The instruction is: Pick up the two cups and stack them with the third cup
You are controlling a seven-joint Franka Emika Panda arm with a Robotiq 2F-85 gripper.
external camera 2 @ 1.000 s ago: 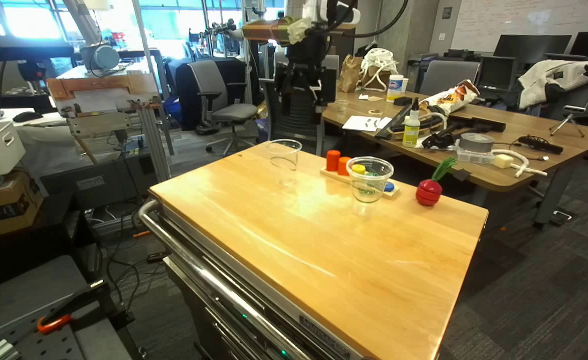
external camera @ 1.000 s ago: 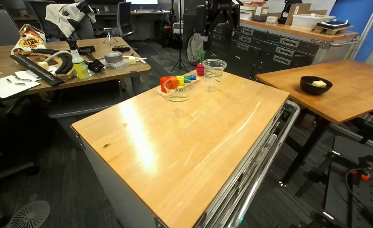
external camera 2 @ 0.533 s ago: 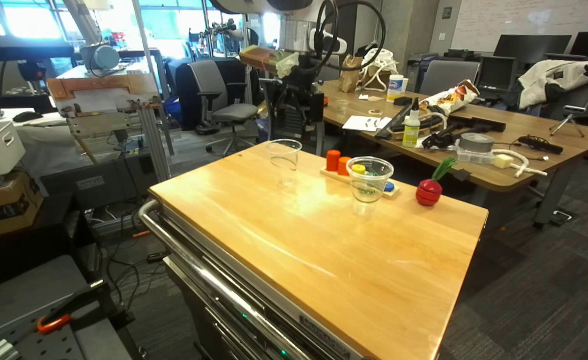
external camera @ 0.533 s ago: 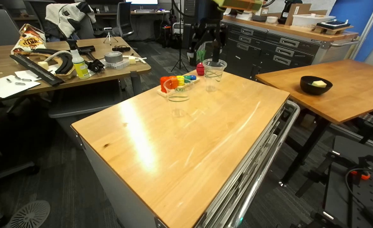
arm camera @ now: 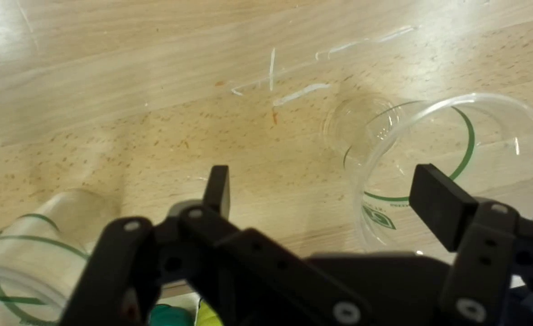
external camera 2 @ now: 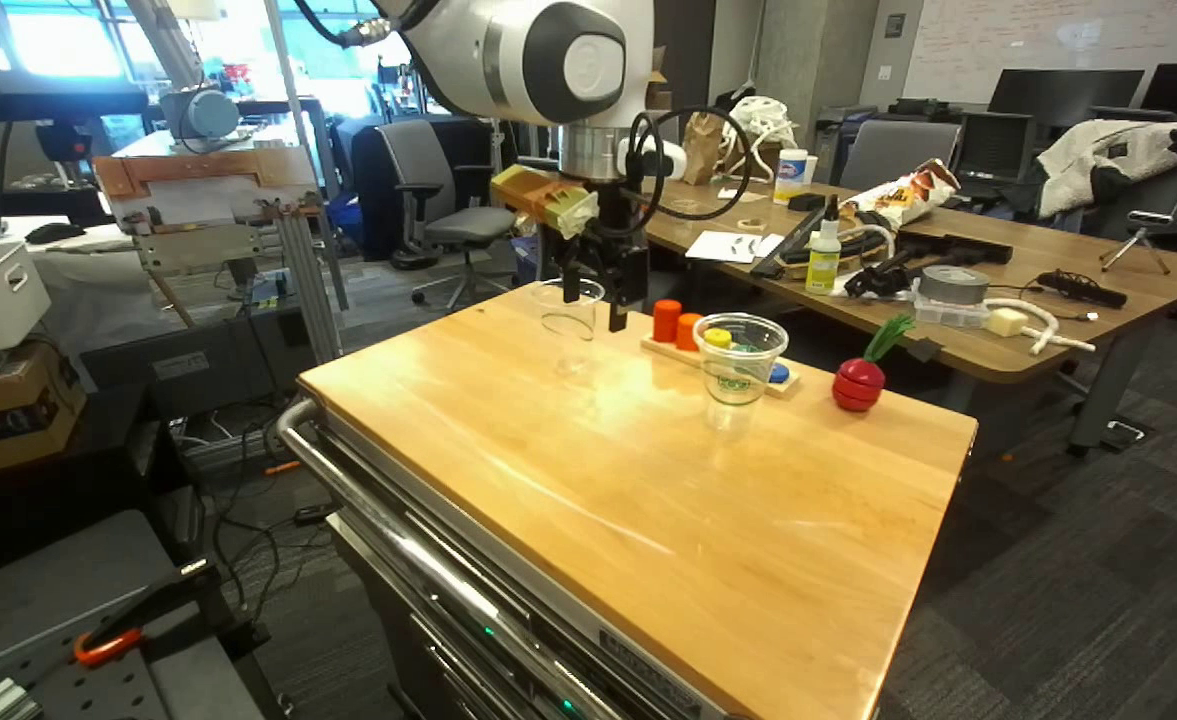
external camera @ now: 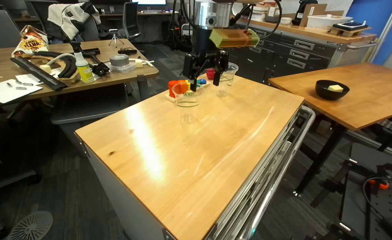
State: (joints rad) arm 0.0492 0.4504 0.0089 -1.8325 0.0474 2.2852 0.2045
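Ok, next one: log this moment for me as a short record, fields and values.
gripper: open, gripping nothing, above the tabletop
cup A: clear, upright, nearer the red peg
cup B: clear, upright, nearer the radish-shaped toy
third cup: cannot be told apart; any nesting unclear
finger position: one finger overlaps cup A's mouth in the wrist view; contact unclear
peg board: wooden, holding coloured pegs
stacking: cups A and B stand apart

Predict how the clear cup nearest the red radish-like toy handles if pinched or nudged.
The clear cup is probably light and likely flexes if squeezed: its transparent wall looks thin. It may tip if pushed high: wide mouth, narrower base.
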